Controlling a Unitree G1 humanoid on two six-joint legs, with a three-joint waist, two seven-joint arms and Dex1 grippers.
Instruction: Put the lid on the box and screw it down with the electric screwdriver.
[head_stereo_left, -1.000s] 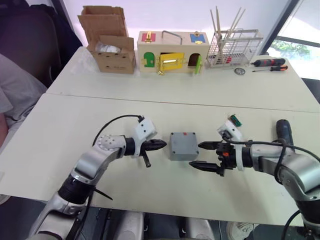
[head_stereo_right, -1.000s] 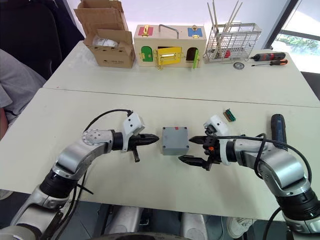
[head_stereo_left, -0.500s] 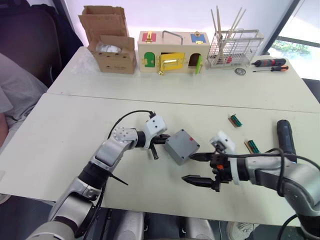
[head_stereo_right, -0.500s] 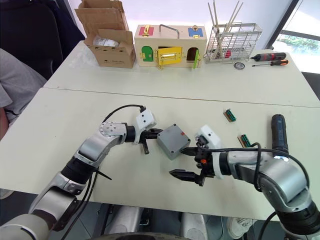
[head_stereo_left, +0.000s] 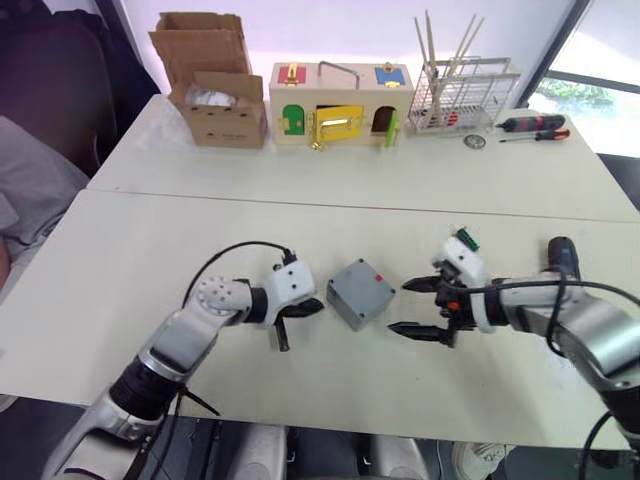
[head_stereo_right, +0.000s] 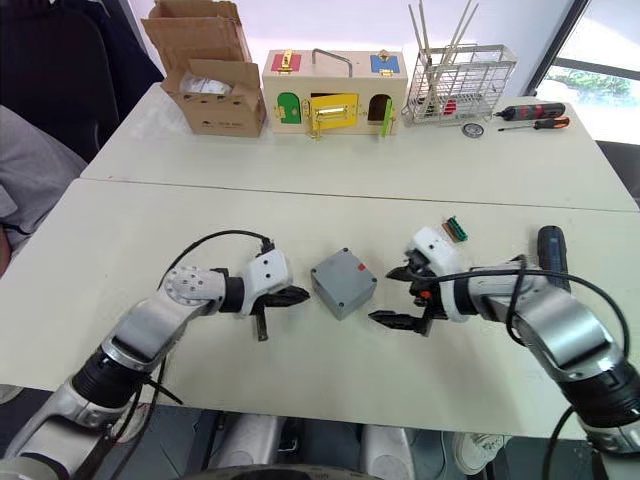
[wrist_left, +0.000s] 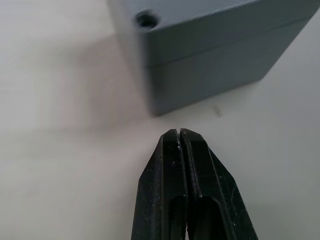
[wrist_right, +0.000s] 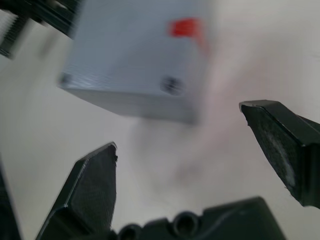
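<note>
Grey box (head_stereo_left: 360, 293), skewed between clenched left jaws (head_stereo_left: 314, 307) and spread-apart right jaws (head_stereo_left: 414, 307), could easily get knocked further askew by a nudge.

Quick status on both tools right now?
Left tool: closed, holding nothing, just short of the box.
Right tool: open, empty, facing the box.

I see the box (head_stereo_left: 360, 292) mid-table between left gripper (head_stereo_left: 318, 307) and right gripper (head_stereo_left: 401, 306), electric screwdriver (head_stereo_left: 561, 256) far right, wooden box (head_stereo_left: 340, 104) far behind.
</note>
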